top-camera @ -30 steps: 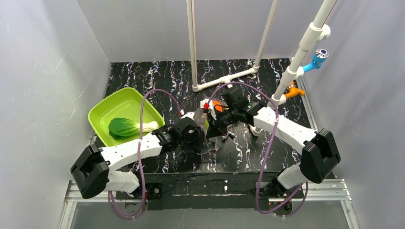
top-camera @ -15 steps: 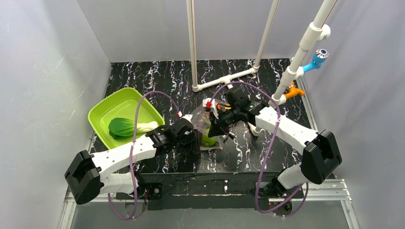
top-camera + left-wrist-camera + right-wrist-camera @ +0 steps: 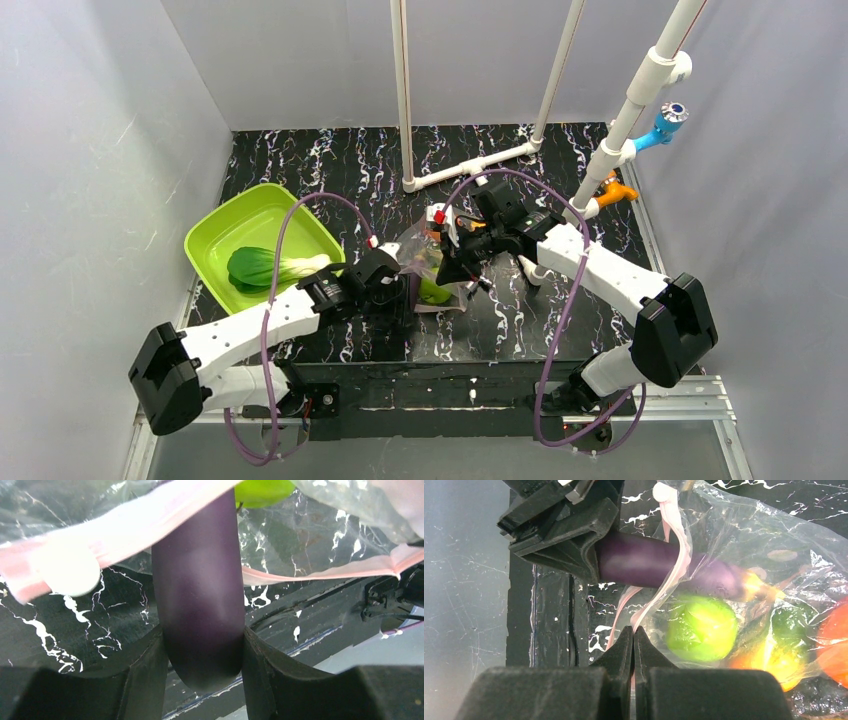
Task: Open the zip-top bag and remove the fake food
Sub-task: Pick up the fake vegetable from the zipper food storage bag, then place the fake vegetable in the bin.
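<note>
Right, nearest the bases first: the left gripper (image 3: 204, 652) has its two black fingers clamped on the blunt end of the dark purple plastic eggplant (image 3: 197, 585), one finger on each side. That gripped end sticks out of the clear, crinkly zip-top bag (image 3: 320, 540), while the rest runs inside, passing between the two pinkish zip strips (image 3: 120, 532) (so the mouth is open, lips parted around it). Just beside it, the right gripper (image 3: 633, 637) is pinched tight on one pink lip of the bag, fingertips pressed together with the strip running down into them. Through the plastic there's a lime-green round toy fruit (image 3: 701, 630) beside the eggplant, a yellow lemon (image 3: 774, 662) next to that, and an orange-red piece (image 3: 836, 635) at the edge of the right wrist view. The bag sits near the middle of the black marbled table (image 3: 330, 150), between the two grippers. Further left, the lime-green plastic tray (image 3: 255, 210) holds the leafy green bok choy (image 3: 262, 266), well apart from the bag. At the far end, a white pipe frame (image 3: 470, 165) stands on the table.
</note>
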Controlling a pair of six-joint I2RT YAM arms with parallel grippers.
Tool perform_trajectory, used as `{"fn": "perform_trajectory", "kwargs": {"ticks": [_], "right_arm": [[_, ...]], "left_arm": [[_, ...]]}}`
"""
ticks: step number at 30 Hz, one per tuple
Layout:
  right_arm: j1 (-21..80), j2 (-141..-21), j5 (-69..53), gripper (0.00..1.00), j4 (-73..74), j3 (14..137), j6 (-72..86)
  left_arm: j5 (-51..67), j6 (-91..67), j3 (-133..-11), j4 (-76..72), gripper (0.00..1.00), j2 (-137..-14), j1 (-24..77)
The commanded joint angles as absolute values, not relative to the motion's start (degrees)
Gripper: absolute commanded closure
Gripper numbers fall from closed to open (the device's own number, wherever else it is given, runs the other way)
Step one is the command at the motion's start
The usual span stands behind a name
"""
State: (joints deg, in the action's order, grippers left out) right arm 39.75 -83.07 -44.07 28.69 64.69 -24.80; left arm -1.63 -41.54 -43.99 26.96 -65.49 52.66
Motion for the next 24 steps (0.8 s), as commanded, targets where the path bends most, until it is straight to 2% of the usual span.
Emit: {"fn": "perform_trajectory", "kwargs": {"ticks": [1,24], "right_arm": [[39.4,-81.0,-45.5,0.99,26.9,64.2,-24.9],[39.2,-81.2,-46.1,0.99,27.1,63.9,-25.2]], "left_arm": [[0.0,-39.7,-46.7,31.7,1.00,-62.5,52.7],[8.8,-26.0,-53.9,56.3,1.00,-52.8,52.7]]}}
